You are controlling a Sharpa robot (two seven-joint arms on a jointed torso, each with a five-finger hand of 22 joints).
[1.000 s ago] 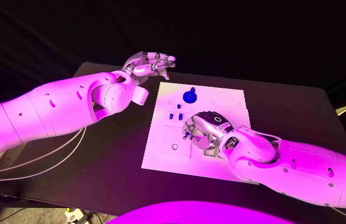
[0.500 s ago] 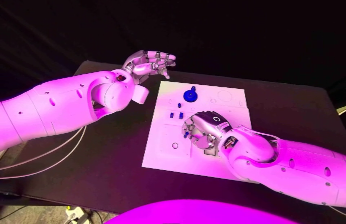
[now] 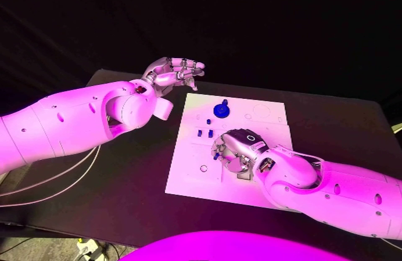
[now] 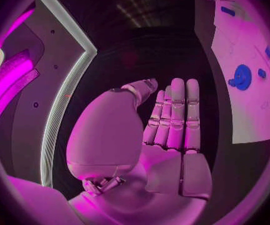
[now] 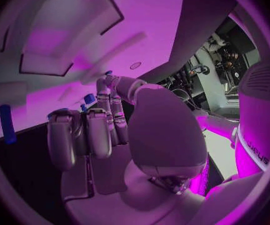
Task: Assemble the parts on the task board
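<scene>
The right hand [image 3: 236, 152] is curled over the middle of the task board [image 3: 259, 118]; whether a part is pinched cannot be told. The left hand [image 3: 173, 73] is held empty, fingers loosely apart, beyond the board. The blue parts [image 3: 204, 133] appear small, light and rigid; a fingertip pinch across the sides is advised.

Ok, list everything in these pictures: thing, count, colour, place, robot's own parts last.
table: one, black, under everything.
task board: one, white, middle of the table.
round part: one, blue, far end of the board.
small parts: several, blue, on the board between the round part and the right hand; exact count unclear.
cables: a few, pale, on the table under the left arm.
left hand: one, silver, raised beyond the board's far left corner, fingers apart, holding nothing.
right hand: one, silver, above the board's middle, fingers curled; what it holds cannot be told.
</scene>
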